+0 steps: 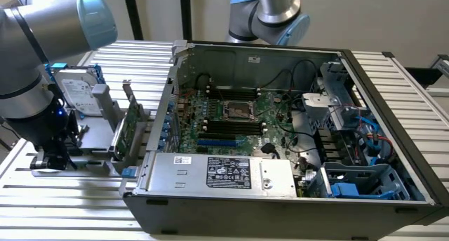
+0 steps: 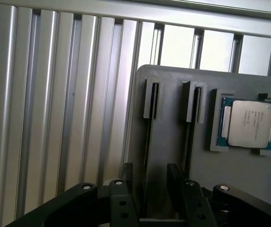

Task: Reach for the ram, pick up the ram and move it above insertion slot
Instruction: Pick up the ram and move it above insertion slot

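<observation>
My gripper (image 2: 149, 175) hangs low over a grey holder block (image 2: 173, 151), its two black fingers (image 2: 127, 174) spread apart and open. Between them runs a thin dark strip standing on edge in the holder's slot (image 2: 148, 137); it looks like the ram seen edge-on, but I cannot make out its chips. The fingers stand on either side of it, apart from it. In the exterior view the gripper (image 1: 52, 159) is down at the holder (image 1: 94, 164), on the left of the open computer case. The motherboard's black memory slots (image 1: 232, 127) lie inside the case.
A second slot (image 2: 191, 113) and a processor chip (image 2: 249, 124) sit on the same holder. A silver hard drive (image 1: 77, 93) and a wider green card with a bracket (image 1: 130, 126) stand between the arm and the case wall (image 1: 165, 109). Ribbed aluminium table (image 2: 55, 94) surrounds everything.
</observation>
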`<action>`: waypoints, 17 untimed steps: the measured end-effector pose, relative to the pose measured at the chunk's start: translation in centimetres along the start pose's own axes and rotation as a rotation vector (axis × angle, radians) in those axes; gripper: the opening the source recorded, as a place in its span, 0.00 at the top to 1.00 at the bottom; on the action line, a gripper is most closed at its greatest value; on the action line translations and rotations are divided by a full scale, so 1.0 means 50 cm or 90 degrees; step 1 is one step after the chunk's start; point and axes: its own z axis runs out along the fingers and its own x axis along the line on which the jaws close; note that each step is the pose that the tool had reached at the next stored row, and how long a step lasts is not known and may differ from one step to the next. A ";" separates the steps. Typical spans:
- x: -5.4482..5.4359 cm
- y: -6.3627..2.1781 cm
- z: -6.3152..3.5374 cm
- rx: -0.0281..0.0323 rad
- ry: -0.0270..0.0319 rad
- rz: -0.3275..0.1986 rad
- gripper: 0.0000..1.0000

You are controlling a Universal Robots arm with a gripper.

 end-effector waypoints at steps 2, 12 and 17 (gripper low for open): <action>0.000 0.000 0.004 -0.0027 -0.0003 0.000 0.58; 0.000 0.000 0.009 -0.0044 -0.0004 0.003 0.58; 0.000 0.000 0.010 -0.0042 -0.0005 0.003 0.66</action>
